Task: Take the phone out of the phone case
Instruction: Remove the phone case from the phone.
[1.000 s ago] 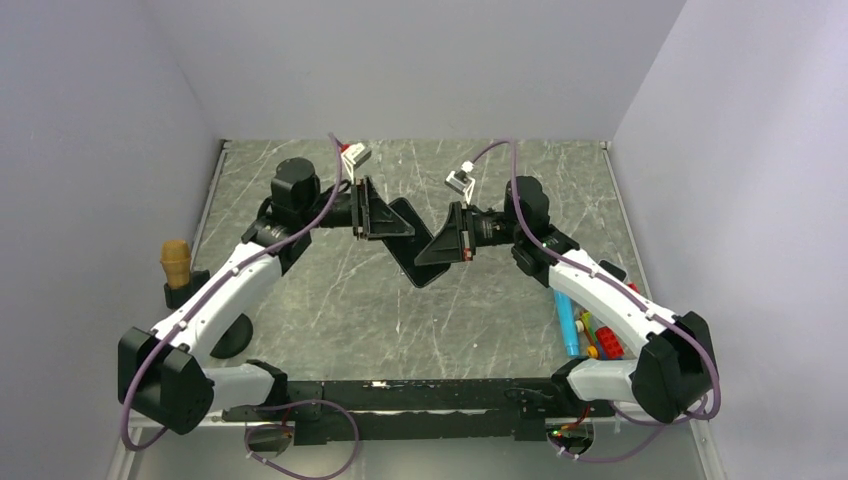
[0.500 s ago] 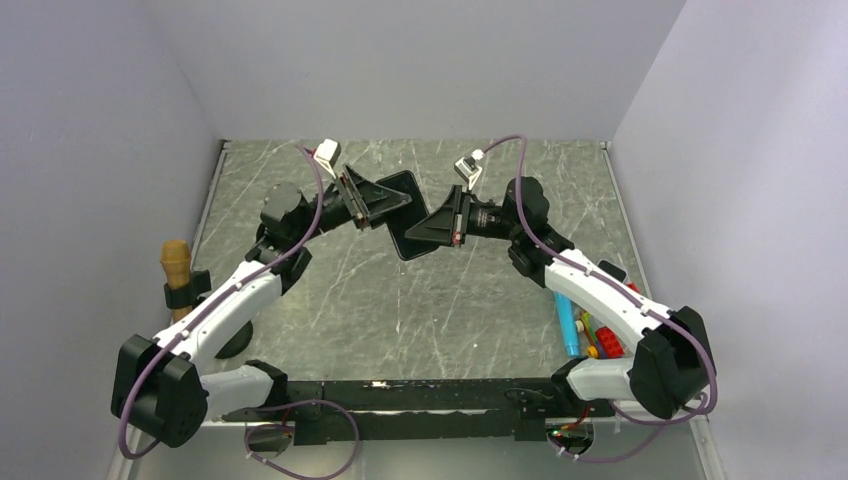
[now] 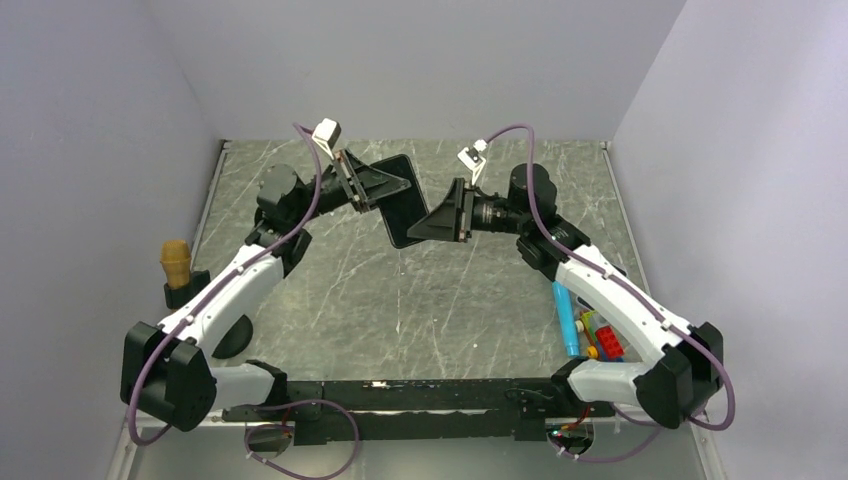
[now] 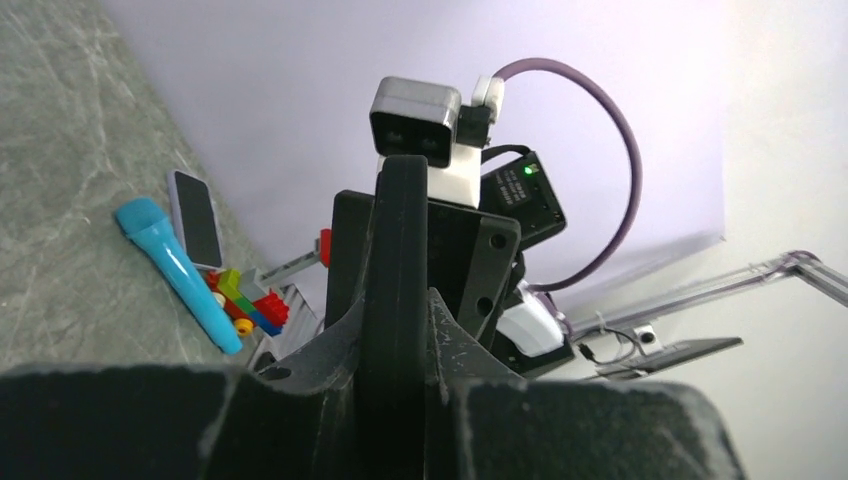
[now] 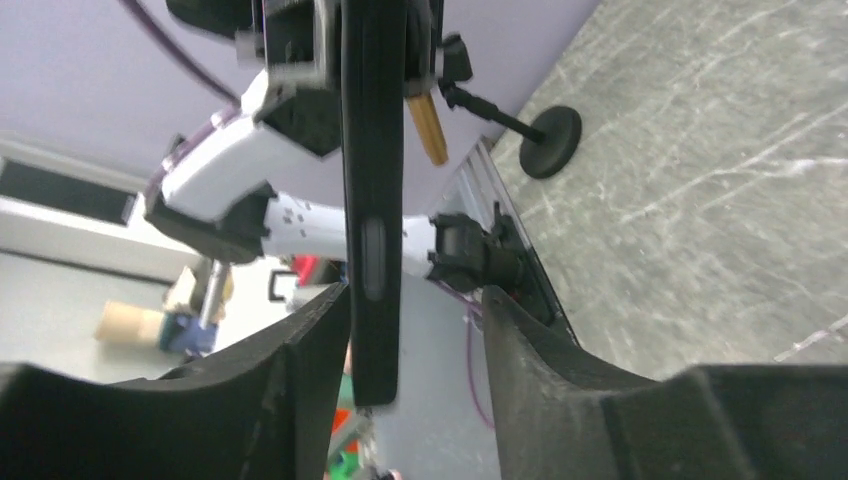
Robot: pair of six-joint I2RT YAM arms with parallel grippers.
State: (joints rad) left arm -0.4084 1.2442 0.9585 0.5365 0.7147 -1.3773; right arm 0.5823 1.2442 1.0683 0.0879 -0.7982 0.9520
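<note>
phone case (image 3: 397, 214) clamped in left gripper (image 3: 400, 185) w/ right gripper (image 3: 419, 231) parted round it

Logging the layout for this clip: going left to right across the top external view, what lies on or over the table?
brown-capped stand → black round base → cased phone, held in the air → blue toy → toy bricks
</note>
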